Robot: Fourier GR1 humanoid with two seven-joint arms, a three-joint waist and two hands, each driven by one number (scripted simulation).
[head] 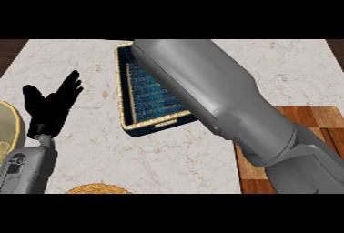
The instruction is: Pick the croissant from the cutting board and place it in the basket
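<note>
The right forearm (228,113) fills much of the head view — a broad grey limb that comes in from the lower right corner and slants up toward the top centre, lying over the right part of the basket (144,100). The right hand itself does not show; it is out of view beyond the top of the forearm, so whether it grasps anything cannot be told.

The basket sits on the pale marbled counter (168,154), near the middle of the view and a little toward the back. It is a dark blue, rectangular tray with a light woven trim along its rim, and its ribbed blue floor shows on the left side, where the arm does not cover it. Nothing can be seen lying on that visible part.

The wooden cutting board (316,120) lies at the right edge of the counter, partly under the forearm. The croissant is not visible on the exposed wood, nor anywhere else — where it is cannot be told.

The left hand (50,107) shows at the left, black fingers straight and spread, pointing upward, released and holding nothing. It rests well apart from the basket.

A yellowish round plate (8,129) pokes in at the left edge, and another golden rounded thing (99,189) shows at the bottom edge.
</note>
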